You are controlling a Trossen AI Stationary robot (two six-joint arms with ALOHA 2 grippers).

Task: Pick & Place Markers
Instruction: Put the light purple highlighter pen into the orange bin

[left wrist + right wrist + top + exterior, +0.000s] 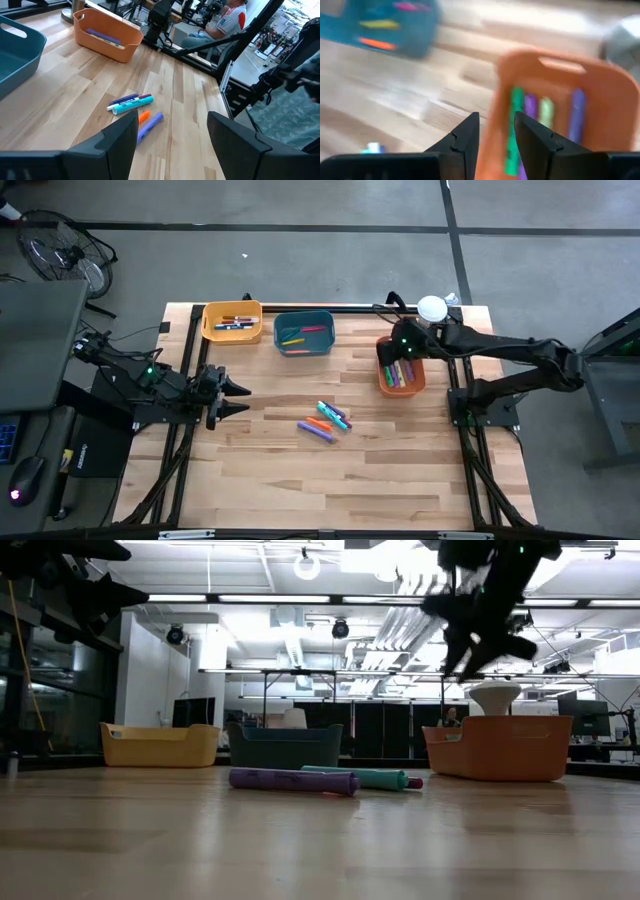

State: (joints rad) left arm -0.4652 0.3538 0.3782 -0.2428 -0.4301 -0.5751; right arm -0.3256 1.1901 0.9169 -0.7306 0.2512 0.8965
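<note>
Your right gripper (496,134) hangs over the orange bin (401,378) at the counter's (400,480) right side, fingers parted with nothing between them. Markers (402,372) lie inside that bin. More markers (326,421) lie loose mid-counter, a few in the teal bin (303,332) and yellow bin (232,321). Your left gripper (238,396) waits at the left edge, fingers spread wide, empty.

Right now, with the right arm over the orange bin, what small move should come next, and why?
Probably the right gripper should lift clear of the orange bin and swing toward the loose markers mid-table. Its fingers are parted with nothing between them, markers already lie in the bin, and several more remain on the wood. The left gripper waits open at the left edge.
</note>
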